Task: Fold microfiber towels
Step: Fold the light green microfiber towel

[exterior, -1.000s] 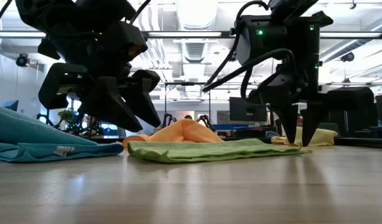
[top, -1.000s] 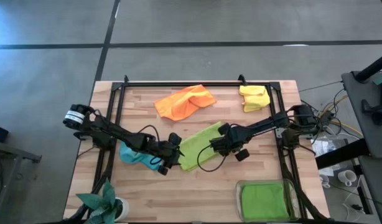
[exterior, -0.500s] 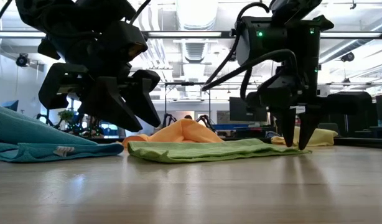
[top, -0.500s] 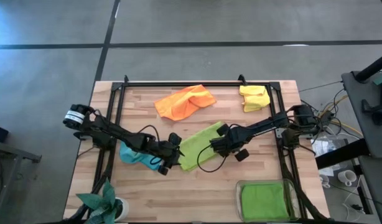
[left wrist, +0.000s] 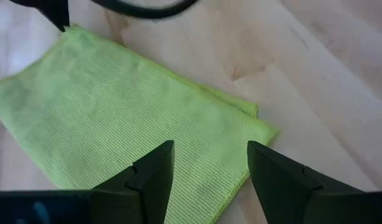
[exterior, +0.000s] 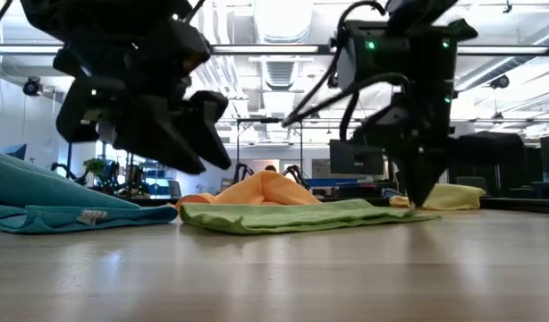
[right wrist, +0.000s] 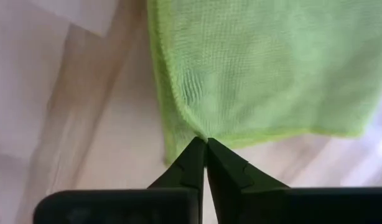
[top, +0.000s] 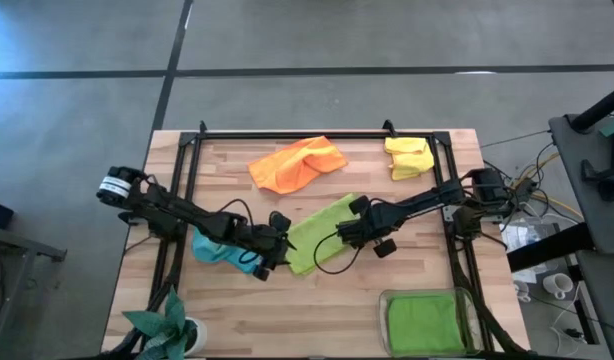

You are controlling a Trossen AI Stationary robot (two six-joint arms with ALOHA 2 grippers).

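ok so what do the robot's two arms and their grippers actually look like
Both arms are dark, slim and jointed, with black cables looping loose beside them. The left arm has a white-marked band at its outer end. The left gripper has two broad, black, wedge-shaped fingers. The right gripper has black fingers narrowing to fine points, and its housing shows small green lights in the low view.

The left arm reaches in from the left edge toward the middle, its left gripper (top: 280, 243) tilted low with the two fingers (left wrist: 152, 174) partly open. The right arm stretches in from the right side, its right gripper (top: 344, 232) pointing straight down, fingers (right wrist: 194, 163) pressed together tip to tip.
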